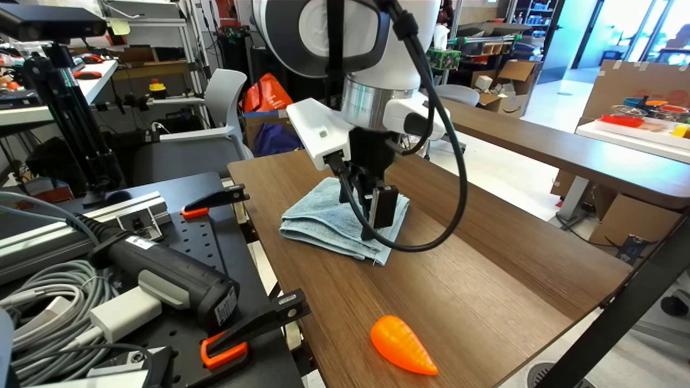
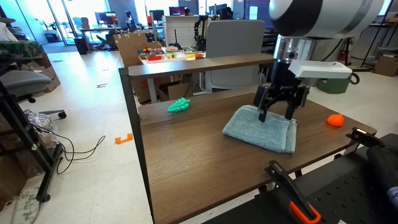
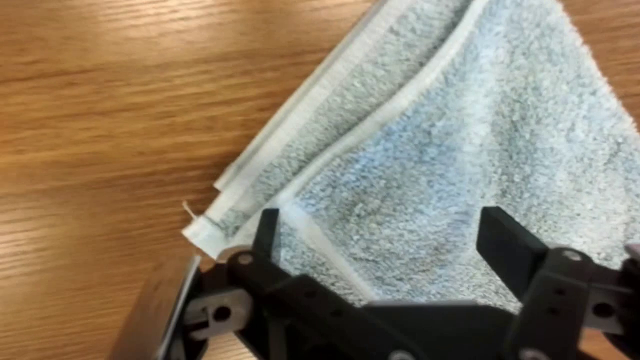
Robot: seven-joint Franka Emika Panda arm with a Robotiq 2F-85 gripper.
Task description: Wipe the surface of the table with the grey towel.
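One grey towel (image 2: 253,132) lies folded on the table (image 2: 192,158); it looks light, soft and limp, best pinched through its layered edge. The gripper (image 3: 381,212) has its jaws spread over it, contact unclear. Beside the table, a black handheld tool (image 1: 183,267) bears white labels (image 1: 225,307), too blurred to read.

Folded grey towel (image 2: 259,132), layer count unclear, lies on the brown table (image 2: 196,155).

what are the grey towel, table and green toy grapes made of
Grey towel: terry cloth, probably cotton, matte; fuzzy pile and flat hems show.
Table: wood-grain top, soft sheen where light catches it; laminate or veneer, perhaps.
Toy grapes: likely moulded plastic, judging by the rounded, evenly coloured bumps.
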